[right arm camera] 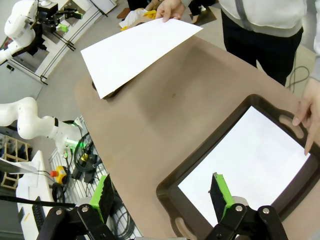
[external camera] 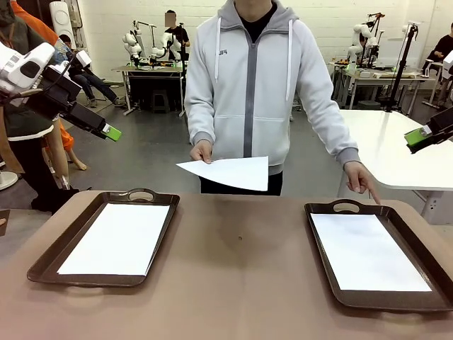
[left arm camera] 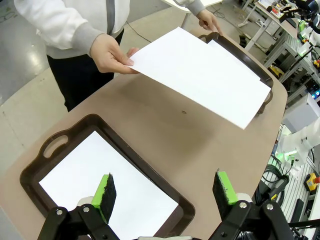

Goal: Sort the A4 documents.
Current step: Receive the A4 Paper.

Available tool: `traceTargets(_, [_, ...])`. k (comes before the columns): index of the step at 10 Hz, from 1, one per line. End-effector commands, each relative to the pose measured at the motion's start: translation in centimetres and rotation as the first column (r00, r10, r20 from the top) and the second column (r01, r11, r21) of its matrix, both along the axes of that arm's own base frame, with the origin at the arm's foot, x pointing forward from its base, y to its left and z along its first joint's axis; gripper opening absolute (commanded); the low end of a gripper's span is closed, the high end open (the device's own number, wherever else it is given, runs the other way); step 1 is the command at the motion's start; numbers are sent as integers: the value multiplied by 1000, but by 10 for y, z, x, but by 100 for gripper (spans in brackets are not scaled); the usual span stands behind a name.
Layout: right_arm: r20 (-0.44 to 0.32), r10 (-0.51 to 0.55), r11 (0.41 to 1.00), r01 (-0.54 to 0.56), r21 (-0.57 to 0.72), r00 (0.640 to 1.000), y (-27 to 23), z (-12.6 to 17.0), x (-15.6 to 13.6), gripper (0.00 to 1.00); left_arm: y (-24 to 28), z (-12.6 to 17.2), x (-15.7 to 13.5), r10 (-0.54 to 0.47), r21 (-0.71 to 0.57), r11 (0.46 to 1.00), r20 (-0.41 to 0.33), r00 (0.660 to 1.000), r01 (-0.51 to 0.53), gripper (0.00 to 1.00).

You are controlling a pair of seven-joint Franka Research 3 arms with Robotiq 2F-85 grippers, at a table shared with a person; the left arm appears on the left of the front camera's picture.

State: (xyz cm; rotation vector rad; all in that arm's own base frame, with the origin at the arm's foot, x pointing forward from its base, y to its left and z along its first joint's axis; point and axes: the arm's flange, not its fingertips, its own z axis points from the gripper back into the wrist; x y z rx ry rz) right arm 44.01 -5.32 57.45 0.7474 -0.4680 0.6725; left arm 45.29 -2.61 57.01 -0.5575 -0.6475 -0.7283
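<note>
A4 documents, one sheet (external camera: pixel 228 172) flat in a person's hand (external camera: pixel 202 151), long side across the bench (external camera: pixel 233 269), both grippers' fingers (left arm camera: pixel 106 192) apart, up high.

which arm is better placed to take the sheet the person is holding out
Probably the left. The held white paper sheet hangs left of the table's middle, nearer the open left gripper. The open right gripper sits farther off.

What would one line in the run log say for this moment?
person's hand: holds out sheet above table | trays: left tray, right tray, one sheet in each | left end effector: open, raised | right end effector: open, raised
</note>
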Motion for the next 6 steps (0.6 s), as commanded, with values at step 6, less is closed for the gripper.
traceTargets(6, [-84,-95,989,103,106,992,11,-29,25,100,0,0,0,-16,13,1000,8,1000,16,100])
